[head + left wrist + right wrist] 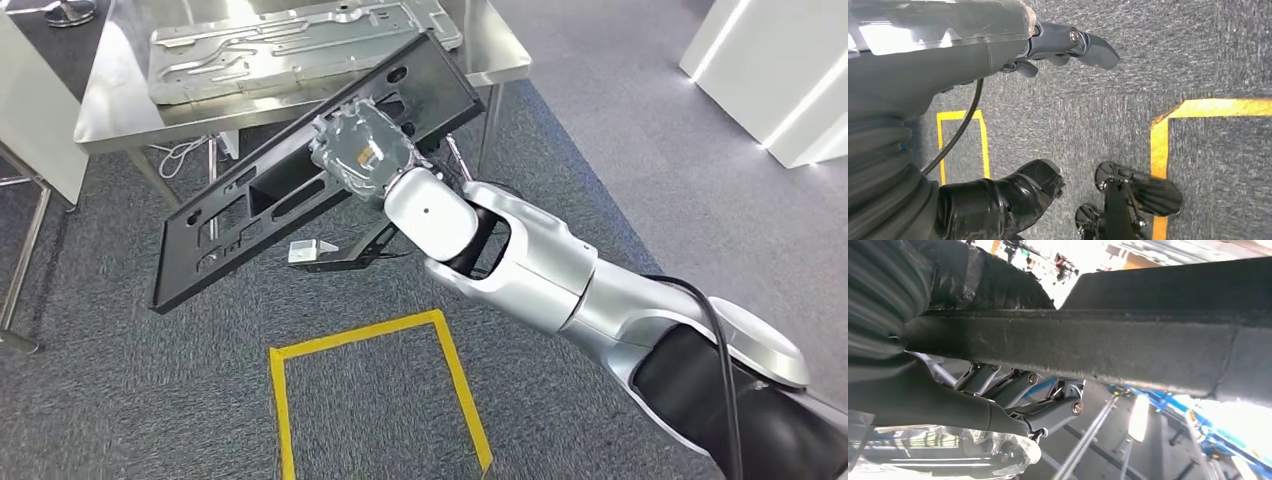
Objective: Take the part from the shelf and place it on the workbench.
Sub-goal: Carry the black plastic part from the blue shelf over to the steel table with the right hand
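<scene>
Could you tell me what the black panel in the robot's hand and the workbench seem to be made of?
Black panel: probably moulded plastic, matte, with cut-out slots; painted metal is possible. The right hand grips it. Workbench: likely stainless steel, its top shiny and reflective.

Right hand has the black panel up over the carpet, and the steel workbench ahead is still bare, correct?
Not bare. In the head view the steel workbench already carries a silver stamped metal sheet. The rest holds: the right hand grips the black panel above the carpet.
</scene>
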